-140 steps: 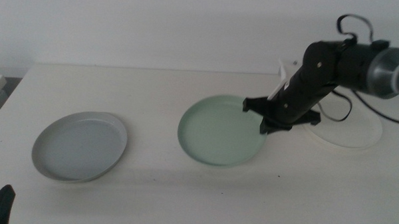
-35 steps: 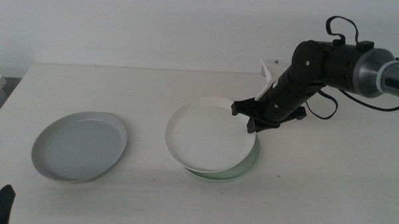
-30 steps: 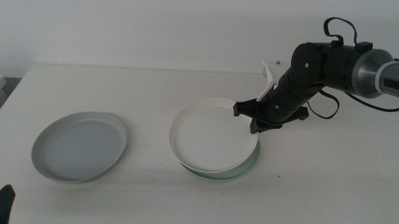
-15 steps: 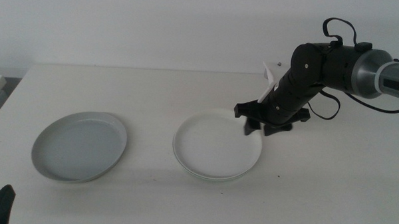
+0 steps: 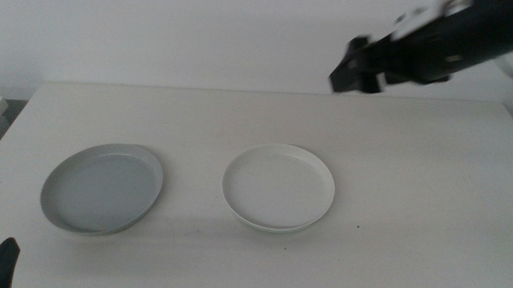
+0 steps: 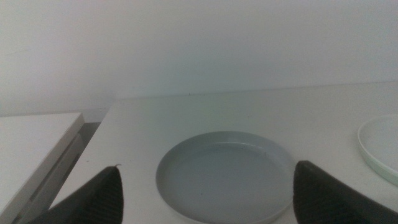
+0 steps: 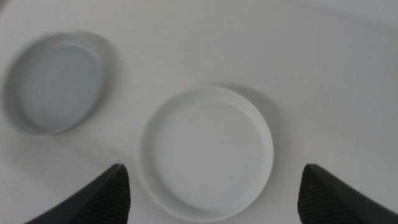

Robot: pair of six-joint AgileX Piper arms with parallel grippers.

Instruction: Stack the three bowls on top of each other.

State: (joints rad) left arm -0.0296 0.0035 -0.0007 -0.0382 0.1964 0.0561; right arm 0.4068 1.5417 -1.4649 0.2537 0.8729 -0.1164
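Note:
The white bowl (image 5: 278,184) sits nested on the pale mint green bowl at the table's middle. Only a thin edge of the green bowl (image 5: 277,229) shows under it. The light grey bowl (image 5: 101,188) lies alone at the left. My right gripper (image 5: 362,72) is open and empty, blurred, high above the table at the back right. In its wrist view the right gripper (image 7: 212,171) looks down on the white bowl (image 7: 208,149) and the grey bowl (image 7: 53,81). My left gripper (image 5: 2,265) waits at the front left corner. It is open (image 6: 205,168) and faces the grey bowl (image 6: 224,177).
The white table (image 5: 408,209) ends at a wall behind. A white ledge (image 6: 31,143) lies beyond the table's left edge. The stacked bowls' rim (image 6: 380,146) shows at the side of the left wrist view.
My right gripper brought the white bowl over the green bowl, set it down and let go. It has since lifted fast up and back, away from the stack. The left arm has not moved.

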